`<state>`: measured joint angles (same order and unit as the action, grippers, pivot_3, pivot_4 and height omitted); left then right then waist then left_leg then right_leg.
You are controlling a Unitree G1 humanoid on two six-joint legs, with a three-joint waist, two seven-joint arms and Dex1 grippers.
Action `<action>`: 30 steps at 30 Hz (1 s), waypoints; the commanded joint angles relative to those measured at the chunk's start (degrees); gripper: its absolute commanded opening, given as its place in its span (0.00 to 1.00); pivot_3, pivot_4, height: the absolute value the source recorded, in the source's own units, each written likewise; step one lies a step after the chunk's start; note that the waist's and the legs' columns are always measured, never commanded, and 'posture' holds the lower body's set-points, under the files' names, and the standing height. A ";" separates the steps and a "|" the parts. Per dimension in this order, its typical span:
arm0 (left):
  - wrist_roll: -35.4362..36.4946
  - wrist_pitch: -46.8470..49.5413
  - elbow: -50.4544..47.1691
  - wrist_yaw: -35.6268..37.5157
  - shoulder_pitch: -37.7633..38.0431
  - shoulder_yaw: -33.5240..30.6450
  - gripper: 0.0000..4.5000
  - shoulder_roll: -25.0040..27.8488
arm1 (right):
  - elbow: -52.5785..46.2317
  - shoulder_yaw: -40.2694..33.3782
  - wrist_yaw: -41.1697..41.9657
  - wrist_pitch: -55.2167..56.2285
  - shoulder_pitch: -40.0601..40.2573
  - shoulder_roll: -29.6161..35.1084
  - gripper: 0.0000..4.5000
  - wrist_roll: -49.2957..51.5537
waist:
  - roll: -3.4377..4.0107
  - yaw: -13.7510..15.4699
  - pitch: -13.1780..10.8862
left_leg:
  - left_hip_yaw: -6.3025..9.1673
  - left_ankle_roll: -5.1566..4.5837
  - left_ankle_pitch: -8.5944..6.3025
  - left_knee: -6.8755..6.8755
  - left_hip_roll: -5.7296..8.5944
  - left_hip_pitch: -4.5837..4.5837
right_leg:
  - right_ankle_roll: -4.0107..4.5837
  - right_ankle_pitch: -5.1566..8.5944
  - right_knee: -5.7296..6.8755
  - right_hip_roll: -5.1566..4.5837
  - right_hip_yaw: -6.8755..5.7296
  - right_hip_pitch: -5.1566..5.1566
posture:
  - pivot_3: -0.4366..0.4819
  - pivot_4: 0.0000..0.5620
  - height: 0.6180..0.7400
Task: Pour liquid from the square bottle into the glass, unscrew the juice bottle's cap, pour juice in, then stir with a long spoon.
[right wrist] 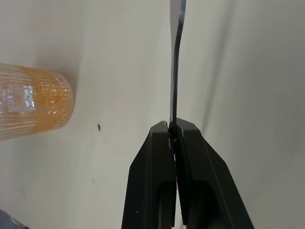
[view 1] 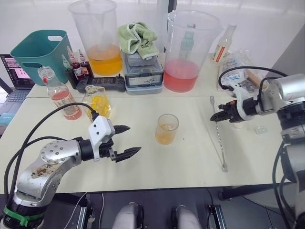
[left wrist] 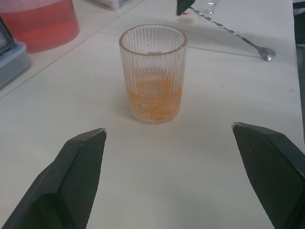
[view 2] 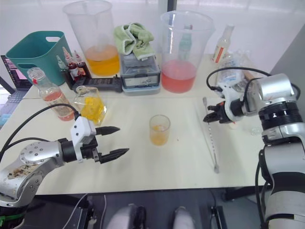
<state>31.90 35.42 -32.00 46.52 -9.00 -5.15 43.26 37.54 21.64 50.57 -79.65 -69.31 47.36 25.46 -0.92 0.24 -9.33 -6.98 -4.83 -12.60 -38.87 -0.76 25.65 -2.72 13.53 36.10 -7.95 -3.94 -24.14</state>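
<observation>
Bright, even light fills the scene — the white wall behind is washed out almost to blank. The pale worktop (view 1: 190, 157) carries only soft, faint shadows; the long spoon (view 1: 218, 136) casts a thin one just beside itself, below the right pincer (view 1: 215, 116). In the left wrist view the glass (left wrist: 153, 74) ahead of the left pincer (left wrist: 181, 176) is sharp, while the near fingertips (left wrist: 78, 176) blur. The right wrist view shows a broad soft shadow band beyond the pincer — the glass there glitters with small highlights.

The left gripper (left wrist: 174, 179) has its two black fingers spread wide, pointed at the ribbed glass (left wrist: 153, 74) holding a little orange liquid. Beyond the glass the right gripper holds the long spoon (left wrist: 233, 32) above the pale table (left wrist: 228, 95).
</observation>
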 commanded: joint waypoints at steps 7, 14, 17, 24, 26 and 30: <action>1.48 1.89 -4.70 -1.54 1.67 -2.24 0.99 1.46 | 7.85 -2.57 1.44 7.99 -0.95 -5.56 0.00 -6.55 | 0.00 -0.23 0.00 | 0.00 0.09 0.05 0.00 -0.05 -0.02 | 0.01 0.00 0.01 0.13 0.03 0.01 | 0.48 0.27 0.99; 0.38 0.91 -4.13 -1.30 3.31 -2.43 1.00 2.42 | 13.88 -3.55 0.92 12.23 -0.60 -8.96 0.22 -11.28 | 0.00 -0.20 0.00 | 0.00 0.11 0.06 0.00 -0.05 -0.02 | 0.01 0.00 0.01 0.18 0.04 0.02 | 0.48 0.27 0.99; 0.16 0.28 -3.81 -1.07 3.89 -2.58 1.00 2.56 | 14.73 -4.09 1.23 12.58 -0.74 -9.49 0.46 -12.54 | 0.00 -0.38 0.00 | 0.00 0.14 0.08 0.00 -0.06 -0.02 | 0.01 0.00 0.02 0.20 0.05 0.00 | 0.48 0.27 0.99; -1.68 -3.54 0.50 1.07 7.19 -3.70 1.00 2.93 | 9.61 -5.73 4.00 12.18 -1.88 -6.48 0.99 -13.59 | 0.01 -0.68 0.00 | 0.00 0.18 0.10 0.02 -0.09 -0.03 | 0.03 -0.01 0.03 0.23 0.06 -0.01 | 0.48 0.27 0.99; -2.15 -4.97 2.12 1.84 7.94 -4.39 1.00 2.91 | 5.73 -6.18 5.98 11.93 -1.51 -3.82 1.00 -13.25 | 0.04 -0.52 -0.01 | 0.01 0.18 0.10 0.02 -0.08 -0.03 | 0.03 -0.01 0.03 0.23 0.06 -0.02 | 0.48 0.27 0.99; -2.26 -8.14 4.35 2.52 8.15 -6.24 1.00 1.87 | -4.64 -9.68 9.56 16.13 3.07 0.19 1.00 -10.64 | 0.04 -0.48 -0.01 | 0.02 0.18 0.09 0.02 -0.09 -0.02 | 0.03 -0.01 0.00 0.22 0.06 -0.04 | 0.48 0.27 0.99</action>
<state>29.33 29.83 -27.40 48.41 -0.68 -9.01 45.51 38.01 15.66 58.54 -66.64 -68.22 46.51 12.71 -0.88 -0.23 -9.34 -6.96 -4.65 -12.51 -38.84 -0.86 25.61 -2.69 13.52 36.09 -7.73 -3.88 -24.16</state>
